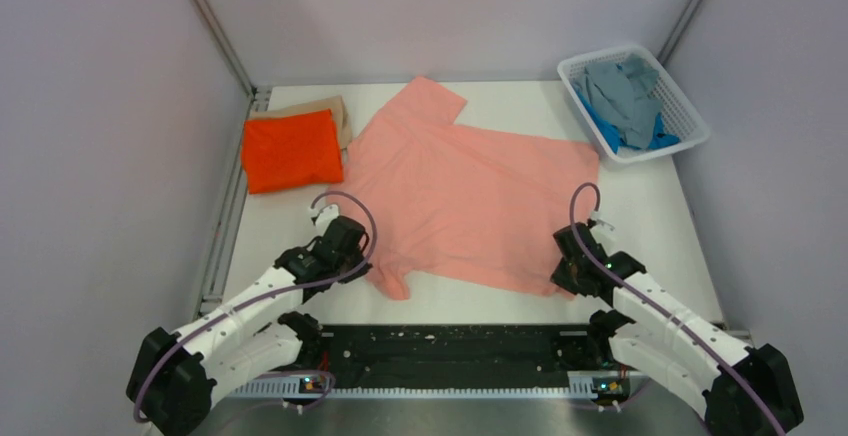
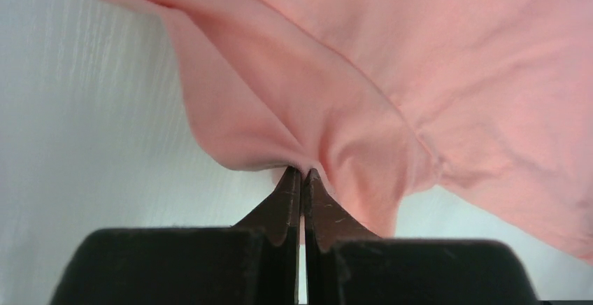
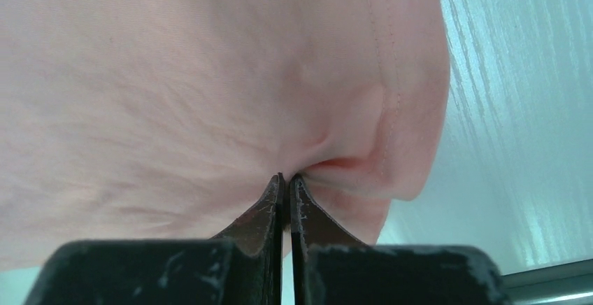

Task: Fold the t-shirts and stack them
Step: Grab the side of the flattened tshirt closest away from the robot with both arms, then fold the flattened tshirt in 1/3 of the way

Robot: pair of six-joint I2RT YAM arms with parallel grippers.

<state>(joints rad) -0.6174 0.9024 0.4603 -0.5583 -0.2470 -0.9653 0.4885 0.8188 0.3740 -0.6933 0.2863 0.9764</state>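
My left pincer [image 2: 302, 173] is clamped on a small pucker of the salmon pink t-shirt [image 1: 470, 196] at its near-left edge, by the sleeve. My right pincer [image 3: 285, 178] is clamped on the near-right hem corner. The shirt lies spread across the middle of the surface [image 1: 660, 236].

Both holds worry me, because only a thin fold sits at the very tips. If I lift fast or pull my arms apart, I judge the cloth could slide out on one side and the fold would collapse. I also cannot tell whether each pinch has both layers (one layer alone would let the shirt open like a bag).

If one arm leads the other, the edges will land skewed. The shirt's left margin lies right beside the folded orange t-shirt [image 1: 292, 150] stacked on the tan t-shirt [image 1: 325, 108], so a sideways drag could rumple that pile.
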